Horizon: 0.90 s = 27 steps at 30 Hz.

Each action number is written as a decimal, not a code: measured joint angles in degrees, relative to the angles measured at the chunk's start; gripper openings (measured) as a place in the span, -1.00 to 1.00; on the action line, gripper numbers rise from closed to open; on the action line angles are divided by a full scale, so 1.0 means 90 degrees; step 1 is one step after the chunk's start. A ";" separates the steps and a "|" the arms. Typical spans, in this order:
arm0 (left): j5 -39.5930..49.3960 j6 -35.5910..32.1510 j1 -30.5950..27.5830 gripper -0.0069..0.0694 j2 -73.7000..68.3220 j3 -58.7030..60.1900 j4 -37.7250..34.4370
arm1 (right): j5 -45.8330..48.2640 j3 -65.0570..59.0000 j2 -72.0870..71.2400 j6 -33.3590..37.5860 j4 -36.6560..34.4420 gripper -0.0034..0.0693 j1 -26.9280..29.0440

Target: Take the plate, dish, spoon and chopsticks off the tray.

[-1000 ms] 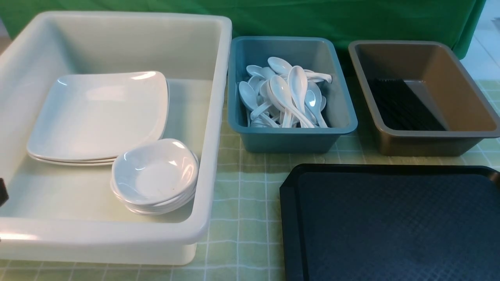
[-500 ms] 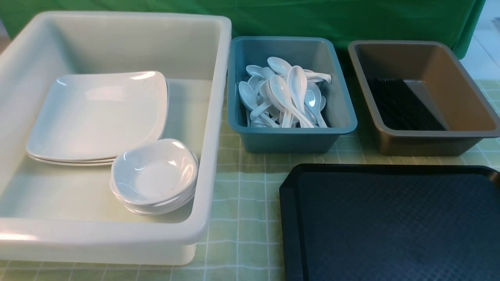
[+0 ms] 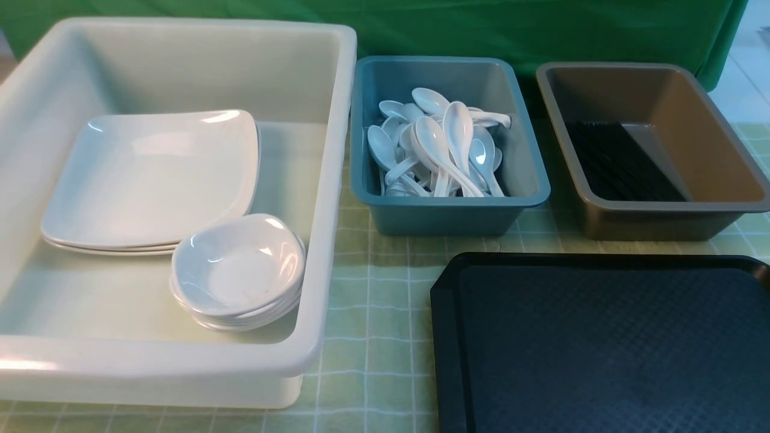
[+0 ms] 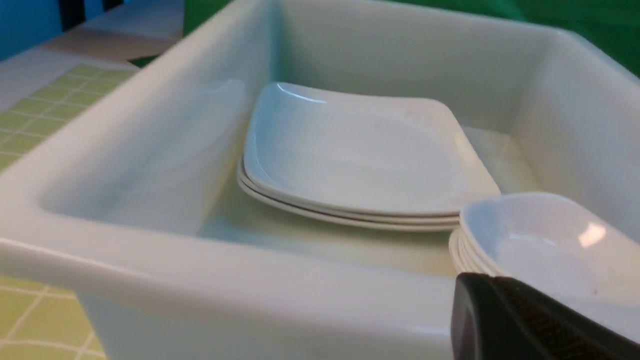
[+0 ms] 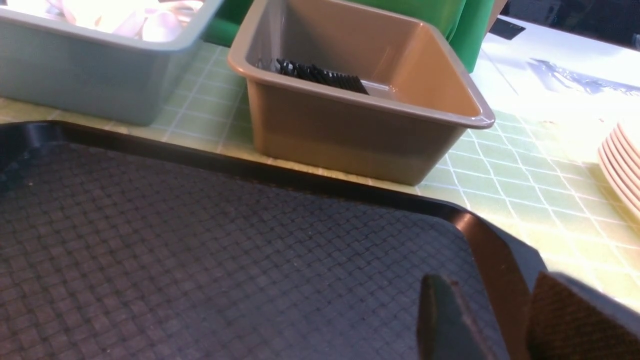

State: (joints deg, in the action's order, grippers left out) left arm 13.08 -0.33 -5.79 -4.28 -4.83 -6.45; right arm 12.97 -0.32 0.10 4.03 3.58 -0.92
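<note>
**Tray bare, dishes sorted: little left to spoil but the stacks**

We see the tray [image 3: 601, 349] lying on the counter [image 3: 373, 361] at the front right, and nothing sits on the part of it that shows. The plate [image 3: 150, 177] tops a short stack inside the big white tub [image 3: 328, 180] on the left, with a stack of small dishes [image 3: 237, 270] just beside it, nearer to us. The spoons [image 3: 442, 150] are heaped in the blue bin [image 3: 448, 207], and the chopsticks [image 3: 619, 162] lie in the brown bin [image 3: 710, 150]. We judge the clearing done, or nearly so.

Our left hand [image 4: 530, 325] shows only one dark finger, short of the tub and well away from the small dishes; we cannot tell how wide it stands. Our right hand [image 5: 492, 322] hangs over the tray's corner, its two fingers apart with nothing between them.

What could go wrong, in our judgement: the left finger sits well short of the dish stack and the tub rim, but a careless swing could knock the dishes askew or shove the tub. The right hand, if it drops, could catch the tray's rim and slide the tray.

The chopsticks lie bundled side by side, their long axis running from the brown bin's far left toward its near right. The spoons point every way, most handles toward us.
</note>
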 joint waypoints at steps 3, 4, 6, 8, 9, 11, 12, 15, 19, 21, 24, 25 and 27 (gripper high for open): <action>-0.0063 0.0114 0.0365 -0.86 0.0409 0.0467 0.0322 | 0.0000 0.0000 0.0000 0.0000 0.0000 -0.24 0.0000; -0.0063 0.0141 0.0421 -0.86 0.0434 0.0520 0.0363 | 0.0000 0.0000 0.0000 0.0000 0.0000 -0.24 0.0000; -0.0067 0.0163 0.0525 -0.86 0.0459 0.0560 0.0464 | 0.0000 0.0000 0.0000 0.0000 0.0000 -0.24 0.0000; -0.0071 0.0184 0.0606 -0.86 0.0465 0.0574 0.0527 | 0.0000 0.0000 0.0000 0.0000 0.0000 -0.24 0.0000; -0.0071 0.0184 0.0649 -0.86 0.0465 0.0574 0.0542 | 0.0000 0.0000 0.0000 0.0000 0.0000 -0.24 0.0000; -0.0071 0.0184 0.0727 -0.86 0.0465 0.0578 0.0541 | 0.0000 0.0000 0.0000 0.0000 0.0000 -0.24 0.0000; -0.0065 0.0184 0.0754 -0.86 0.0465 0.0578 0.0541 | 0.0000 0.0000 0.0000 0.0000 0.0000 -0.24 0.0000; -0.0053 0.0184 0.0770 -0.86 0.0465 0.0578 0.0543 | 0.0000 0.0000 0.0000 0.0000 0.0000 -0.24 0.0000; -0.0053 0.0184 0.0770 -0.86 0.0465 0.0578 0.0543 | 0.0000 0.0000 0.0000 0.0000 0.0000 -0.24 0.0000; -0.0053 0.0184 0.0770 -0.86 0.0465 0.0578 0.0549 | 0.0000 0.0000 0.0000 0.0000 0.0000 -0.24 0.0000; -0.0053 0.0184 0.0770 -0.86 0.0465 0.0578 0.0549 | 0.0000 0.0000 0.0000 0.0000 0.0000 -0.24 0.0000; -0.0048 0.0184 0.0770 -0.86 0.0465 0.0578 0.0549 | 0.0000 0.0000 0.0000 0.0000 0.0000 -0.24 0.0000; -0.0048 0.0184 0.0770 -0.86 0.0465 0.0578 0.0549 | 0.0000 0.0000 0.0000 0.0000 0.0000 -0.24 0.0000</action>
State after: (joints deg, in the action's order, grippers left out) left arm 12.64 1.33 1.14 -0.10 0.37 -1.51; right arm 12.97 -0.32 0.10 4.03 3.58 -0.92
